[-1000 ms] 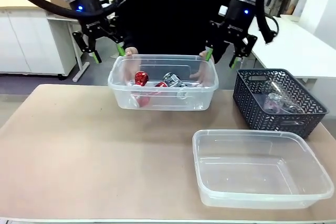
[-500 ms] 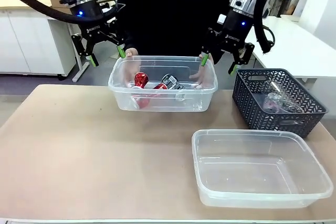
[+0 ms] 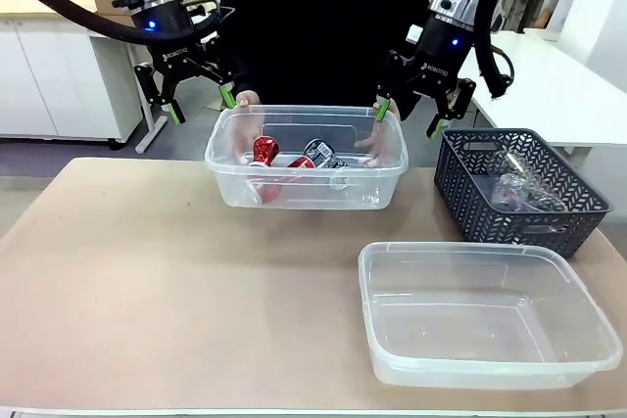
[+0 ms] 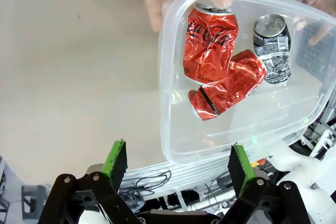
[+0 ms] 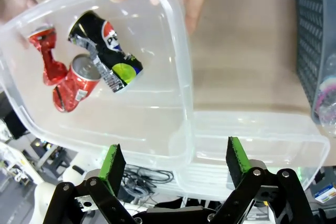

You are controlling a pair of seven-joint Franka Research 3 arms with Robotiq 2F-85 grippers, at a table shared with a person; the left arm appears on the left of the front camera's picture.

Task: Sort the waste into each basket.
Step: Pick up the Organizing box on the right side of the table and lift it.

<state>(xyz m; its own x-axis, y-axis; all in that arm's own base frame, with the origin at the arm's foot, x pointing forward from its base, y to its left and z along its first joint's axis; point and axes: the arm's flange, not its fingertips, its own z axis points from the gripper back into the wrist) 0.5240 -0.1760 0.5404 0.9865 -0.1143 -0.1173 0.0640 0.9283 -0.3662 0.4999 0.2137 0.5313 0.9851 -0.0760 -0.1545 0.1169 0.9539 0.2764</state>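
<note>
light brown desk: bare of loose cans or bottles along its left and middle.
left tool: hanging above and behind the tub's far left corner, green pads spread wide with nothing between them; opened a shade further over the last second, otherwise hardly shifted.
person's hand at the left corner: resting on the tub's rim, thumb over the edge in the left wrist view.
small deep clear plastic tub: towards the far edge of the desk, between the two tools and touched by neither; nudged very slightly to the right since a second ago. Impossible to tell whether resting on the desk or lifted just off it.
crushed red drink cans: two, lying in the tub, touching each other.
crushed black-and-silver drink can: in the same tub, just beside the red pair.
person's hand at the right end: holding the tub's far right rim.
right tool: above the tub's far right corner, jaws wide apart and empty; widened and dropped a little in the last second.
large shallow clear plastic tub: near the front edge, well apart from both tools.
dark blue-grey lattice plastic basket: right of the small tub, clear plastic bottles inside. With cans in one container and bottles here, sorting judged done or nearly so; both tools let go, tub apparently passing to the person.
</note>
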